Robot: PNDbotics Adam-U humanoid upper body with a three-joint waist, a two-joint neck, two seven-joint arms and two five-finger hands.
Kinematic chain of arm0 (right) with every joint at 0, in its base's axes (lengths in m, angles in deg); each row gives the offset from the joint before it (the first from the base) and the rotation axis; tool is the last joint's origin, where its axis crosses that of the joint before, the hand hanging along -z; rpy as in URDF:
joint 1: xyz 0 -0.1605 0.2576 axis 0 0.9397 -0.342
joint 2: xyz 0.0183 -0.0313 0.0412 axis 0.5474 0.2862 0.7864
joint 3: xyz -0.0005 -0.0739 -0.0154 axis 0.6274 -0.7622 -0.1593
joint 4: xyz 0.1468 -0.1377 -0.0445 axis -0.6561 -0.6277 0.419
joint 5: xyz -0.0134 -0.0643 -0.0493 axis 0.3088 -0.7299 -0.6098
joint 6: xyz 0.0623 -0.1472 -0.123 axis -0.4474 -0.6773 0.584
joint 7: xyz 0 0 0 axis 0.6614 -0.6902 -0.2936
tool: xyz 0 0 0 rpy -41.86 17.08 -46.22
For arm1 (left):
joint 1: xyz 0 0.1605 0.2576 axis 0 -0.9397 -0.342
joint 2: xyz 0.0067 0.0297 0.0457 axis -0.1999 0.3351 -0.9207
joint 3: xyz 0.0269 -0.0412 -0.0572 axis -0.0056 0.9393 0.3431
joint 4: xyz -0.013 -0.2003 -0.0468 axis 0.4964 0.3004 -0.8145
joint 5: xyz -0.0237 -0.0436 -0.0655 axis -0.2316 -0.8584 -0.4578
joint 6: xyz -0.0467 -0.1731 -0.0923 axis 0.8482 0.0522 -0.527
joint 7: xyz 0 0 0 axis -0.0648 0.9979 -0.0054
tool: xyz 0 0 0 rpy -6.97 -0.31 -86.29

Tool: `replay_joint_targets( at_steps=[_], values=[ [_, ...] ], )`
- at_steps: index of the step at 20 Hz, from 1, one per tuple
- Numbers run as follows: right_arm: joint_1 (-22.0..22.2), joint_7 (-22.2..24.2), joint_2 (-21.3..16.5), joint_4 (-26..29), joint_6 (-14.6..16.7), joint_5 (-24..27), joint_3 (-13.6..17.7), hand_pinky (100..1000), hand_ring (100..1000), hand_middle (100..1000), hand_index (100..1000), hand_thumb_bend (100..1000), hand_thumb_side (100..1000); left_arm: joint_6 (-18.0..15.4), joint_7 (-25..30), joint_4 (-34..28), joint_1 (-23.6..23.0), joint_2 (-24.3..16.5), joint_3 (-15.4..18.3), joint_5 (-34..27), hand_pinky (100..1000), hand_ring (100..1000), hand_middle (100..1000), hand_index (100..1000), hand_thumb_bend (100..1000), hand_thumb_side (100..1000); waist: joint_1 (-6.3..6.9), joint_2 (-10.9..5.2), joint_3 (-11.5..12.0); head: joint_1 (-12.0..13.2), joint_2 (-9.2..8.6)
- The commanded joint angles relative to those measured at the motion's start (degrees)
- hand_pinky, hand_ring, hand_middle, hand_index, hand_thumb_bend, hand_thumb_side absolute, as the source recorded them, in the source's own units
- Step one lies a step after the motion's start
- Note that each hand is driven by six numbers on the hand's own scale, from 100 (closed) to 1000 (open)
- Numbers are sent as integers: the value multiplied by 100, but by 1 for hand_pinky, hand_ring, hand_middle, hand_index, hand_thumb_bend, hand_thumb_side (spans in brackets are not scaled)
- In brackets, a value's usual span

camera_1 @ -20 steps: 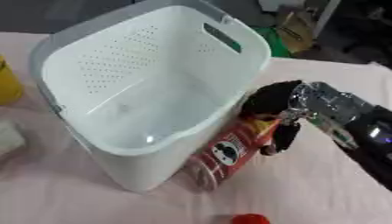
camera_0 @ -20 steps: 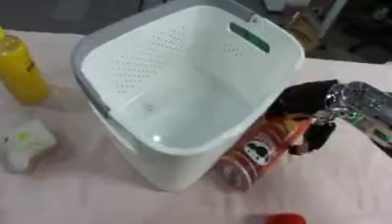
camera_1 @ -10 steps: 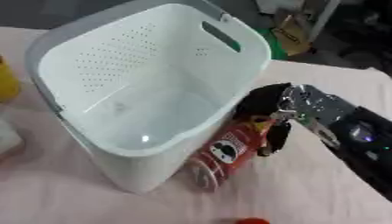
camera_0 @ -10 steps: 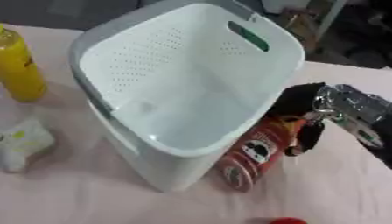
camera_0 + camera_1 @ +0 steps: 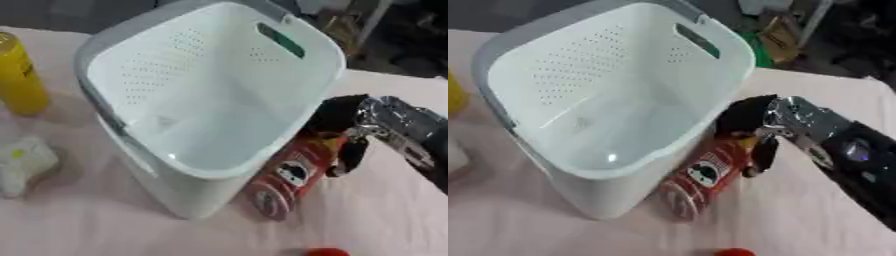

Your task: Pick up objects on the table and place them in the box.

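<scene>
Reaching in from the right, the black-and-silver right hand (image 5: 754, 122) curls round the far end of a red cylindrical snack can (image 5: 702, 176), lying against the white perforated plastic basket (image 5: 114, 125). Likely light, stiff, smooth; hand at the far end.

Red can (image 5: 289, 177): round face-like logo, possibly; no text legible.

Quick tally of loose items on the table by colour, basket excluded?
Red: 2, the can under the right hand and a small red thing at the near edge
Yellow: 1, the bottle
White: 1, a pale lumpy object
Total: 4
</scene>
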Motion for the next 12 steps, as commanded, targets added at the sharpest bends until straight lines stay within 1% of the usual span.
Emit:
replay_joint_targets(
  at_steps=[1,2,4,6,7,9,11,12],
  values=[
    [7,1037,-67,-92,965,213,-28,997,1000,886,719,412,431,-16,-48,-84,64,-115,44,30,814,853,830,878,239,1000,48,-97,-6,-39,-18],
    [1,1037,-64,-110,929,271,-14,994,1000,875,701,410,429,-15,-54,-84,65,-115,45,31,814,853,830,878,239,1000,51,-100,-8,-43,-17],
    [-8,1037,-62,-132,863,363,9,993,1000,870,695,409,428,-13,-65,-84,63,-114,50,34,814,853,830,878,239,1000,56,-104,-15,-46,-16],
    [-14,1037,-60,-143,794,473,36,990,1000,851,662,398,421,-12,-72,-84,64,-114,52,38,814,853,830,878,238,1000,61,-108,-26,-47,-13],
    [-16,1037,-66,-140,756,533,54,989,999,837,627,385,421,-10,-75,-84,61,-115,53,39,814,853,830,878,239,1000,66,-112,-38,-45,-9],
    [-15,1037,-85,-121,703,634,68,989,998,832,617,381,421,-7,-80,-84,59,-116,56,41,814,853,830,879,239,1000,71,-117,-50,-43,-5],
    [-25,1037,-113,-92,653,703,88,985,994,815,569,353,437,-4,-83,-84,57,-120,57,44,813,853,830,879,238,1000,81,-132,-67,-37,-1],
    [-31,1037,-134,-67,625,739,101,985,994,813,563,349,439,-1,-86,-84,55,-125,58,45,813,853,830,879,238,1000,87,-141,-77,-32,1]
  ],
)
